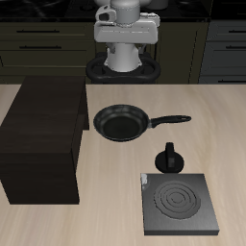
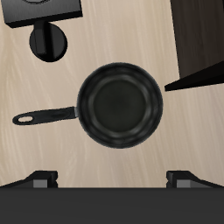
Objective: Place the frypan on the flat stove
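Observation:
The frypan (image 1: 121, 122) is a round black pan that lies on the table's middle, its long handle (image 1: 171, 120) pointing toward the stove knob's side. In the wrist view the frypan (image 2: 121, 103) lies straight below the camera. The flat stove (image 1: 178, 204) is a dark grey slab with pale rings near the table's front edge, apart from the pan; only a corner of the slab (image 2: 44, 7) shows in the wrist view. My gripper (image 1: 123, 60) hangs high above the table's back. In the wrist view the gripper (image 2: 112, 179) is open and empty, its fingertips (image 2: 39, 179) wide apart.
The stove's small black knob stands between the pan and the stove's slab, and also shows in the wrist view (image 2: 48, 41). A large dark brown cabinet (image 1: 43, 139) stands beside the pan, on the side away from its handle.

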Robot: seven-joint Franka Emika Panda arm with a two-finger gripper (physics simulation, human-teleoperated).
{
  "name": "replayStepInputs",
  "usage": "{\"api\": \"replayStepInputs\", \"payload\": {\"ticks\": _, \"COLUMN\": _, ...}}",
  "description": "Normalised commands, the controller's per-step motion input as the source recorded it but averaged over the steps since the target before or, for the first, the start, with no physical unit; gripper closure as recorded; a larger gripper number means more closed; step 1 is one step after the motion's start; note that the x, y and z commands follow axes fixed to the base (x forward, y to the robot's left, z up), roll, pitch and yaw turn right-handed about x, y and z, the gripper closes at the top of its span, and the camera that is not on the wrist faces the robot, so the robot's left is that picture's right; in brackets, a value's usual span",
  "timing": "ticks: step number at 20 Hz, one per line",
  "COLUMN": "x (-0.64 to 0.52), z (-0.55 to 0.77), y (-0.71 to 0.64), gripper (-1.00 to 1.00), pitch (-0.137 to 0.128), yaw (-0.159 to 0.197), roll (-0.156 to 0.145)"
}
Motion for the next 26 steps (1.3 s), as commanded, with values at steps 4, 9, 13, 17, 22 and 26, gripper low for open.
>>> {"api": "replayStepInputs", "payload": {"ticks": 4, "x": -0.1, "z": 0.06, "y": 0.17, "gripper": -1.0, "pitch": -0.024, "yaw": -0.109, "roll": 0.03}}
{"api": "replayStepInputs", "payload": {"ticks": 9, "x": 0.05, "z": -0.09, "y": 0.21, "gripper": -1.0, "pitch": 0.028, "yaw": -0.111, "roll": 0.031}}
{"api": "replayStepInputs", "payload": {"ticks": 13, "x": -0.06, "z": -0.04, "y": 0.35, "gripper": -1.0, "pitch": 0.001, "yaw": -0.124, "roll": 0.06}}
{"api": "replayStepInputs", "payload": {"ticks": 17, "x": -0.06, "z": 0.01, "y": 0.11, "gripper": -1.0, "pitch": -0.025, "yaw": -0.148, "roll": 0.002}}
{"api": "replayStepInputs", "payload": {"ticks": 22, "x": -0.02, "z": -0.11, "y": 0.15, "gripper": -1.0, "pitch": 0.027, "yaw": -0.13, "roll": 0.038}}
{"api": "replayStepInputs", "payload": {"ticks": 26, "x": 0.09, "z": -0.16, "y": -0.03, "gripper": -1.0, "pitch": 0.045, "yaw": -0.236, "roll": -0.01}}
